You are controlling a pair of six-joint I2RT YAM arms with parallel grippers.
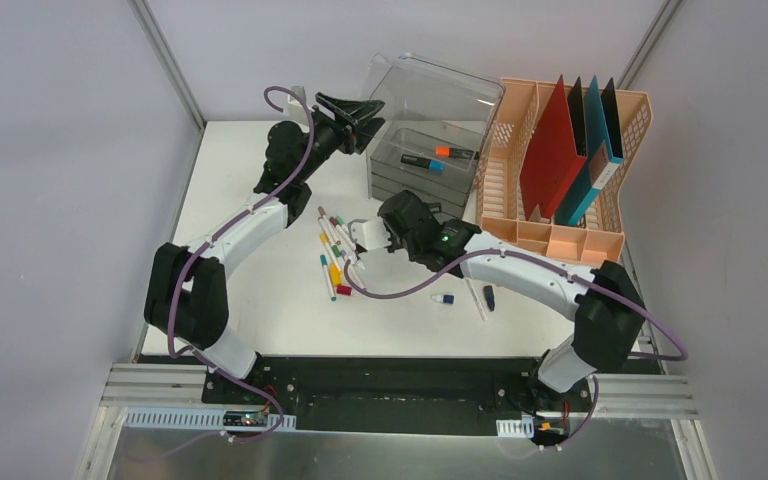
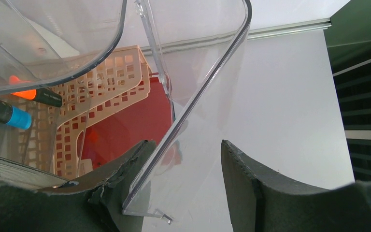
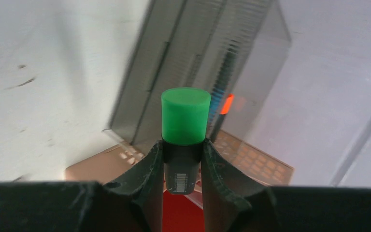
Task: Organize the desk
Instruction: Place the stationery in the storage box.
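1. The desk (image 1: 280, 320) fills the middle of the top view, white, with both arms reaching up across it from the bottom edge.
2. The left gripper (image 1: 360, 108) is at top centre, right at the raised clear lid (image 1: 430, 90) of the box (image 1: 425, 165).
3. Wrist view: the left gripper's (image 2: 187, 145) jaws stand partly apart. The lid's (image 2: 193, 104) edge runs down between them, against the finger (image 2: 125, 169) at lower left and with a clear gap to the other. There's no squeeze on it.
4. The right gripper (image 1: 362, 238) sits mid-frame, above the loose markers (image 1: 332, 255) scattered on the desk.
5. Its own camera shows the right gripper (image 3: 182, 145) clamped on a green-capped marker (image 3: 185, 116), cap pointing out past the fingertips.
6. Inside the box lie an orange-capped marker (image 1: 454, 152) and a blue-capped one (image 1: 422, 162).
7. At upper right, a peach rack (image 1: 505, 150) stands just beside the box, with a red folder (image 1: 550, 150) upright in it.
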